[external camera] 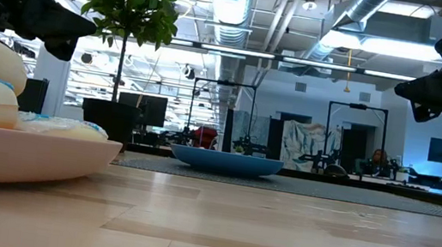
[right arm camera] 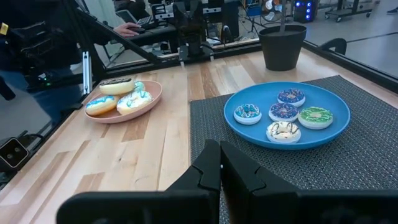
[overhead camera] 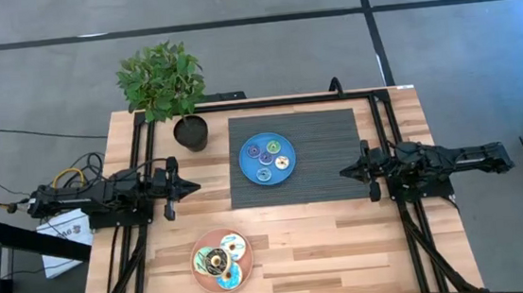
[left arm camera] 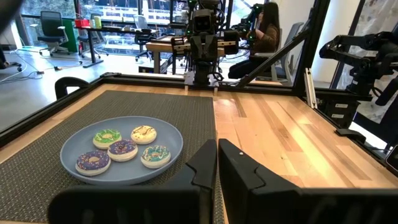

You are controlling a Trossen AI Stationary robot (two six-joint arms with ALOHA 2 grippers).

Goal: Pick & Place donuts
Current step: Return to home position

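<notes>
the left pincer point(overhead camera: 192, 184) hung above the bare wood on its own side of the table, fingers pressed together with nothing between them, and the right pincer point(overhead camera: 344, 170) faced it from over the edge of the dark mat point(overhead camera: 329, 159), pinched shut and just as empty. about midway between the two tips sat the blue plate point(right arm camera: 329, 134), carrying the small donuts point(right arm camera: 283, 111), five by my count, side by side in one layer. the large donuts point(right arm camera: 134, 99) lay on the pink plate point(right arm camera: 118, 116), off to one side of the left pincer and well apart from the right one, heaped with the dark donut point(right arm camera: 116, 84) on top. every donut i could see sat on a plate, so i judged the sorting done and the risk small. the heap was the weak spot: a knock to the table, or a low sweep of the left arm over that plate, could tip the top ring off. the plant pot point(overhead camera: 191, 132), near the left pincer's other side, could also be clipped
</notes>
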